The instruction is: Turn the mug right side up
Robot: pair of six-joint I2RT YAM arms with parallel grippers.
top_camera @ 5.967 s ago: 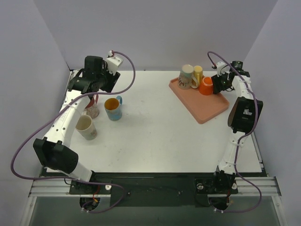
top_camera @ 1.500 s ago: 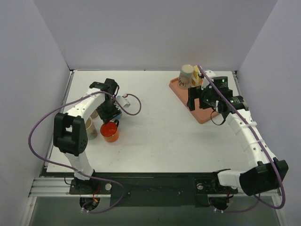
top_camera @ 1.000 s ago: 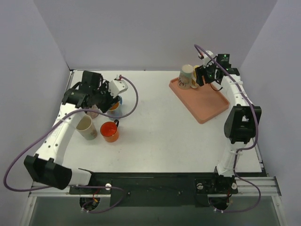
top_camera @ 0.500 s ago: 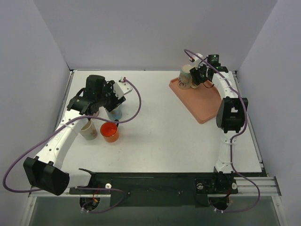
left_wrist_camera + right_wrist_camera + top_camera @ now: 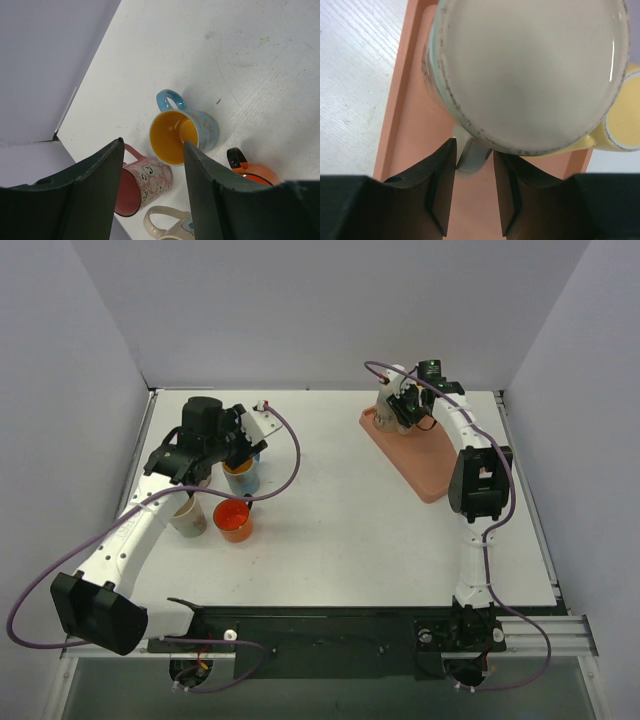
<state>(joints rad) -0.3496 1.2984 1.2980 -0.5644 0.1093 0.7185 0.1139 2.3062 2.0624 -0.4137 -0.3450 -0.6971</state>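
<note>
The mug [image 5: 387,400] is cream-coloured and stands upside down at the far end of the salmon tray [image 5: 432,468]. Its flat bottom [image 5: 530,70] fills the right wrist view, with the handle [image 5: 471,156] sticking out below it. My right gripper [image 5: 474,149] [image 5: 406,406] has its fingers closing in on both sides of that handle. My left gripper [image 5: 153,145] [image 5: 236,445] hangs open above an upright blue mug [image 5: 182,132] [image 5: 242,478] with a yellow inside, holding nothing.
A yellow mug [image 5: 625,125] stands against the cream one on the tray. On the left of the table there are a pink mug [image 5: 145,182], a cream mug [image 5: 186,515] and an orange mug [image 5: 233,520]. Walls stand close on three sides.
My right gripper has moved left along the tray's far end to the mug and narrowed its jaws around the handle. The left gripper has shifted only slightly above the blue mug.
</note>
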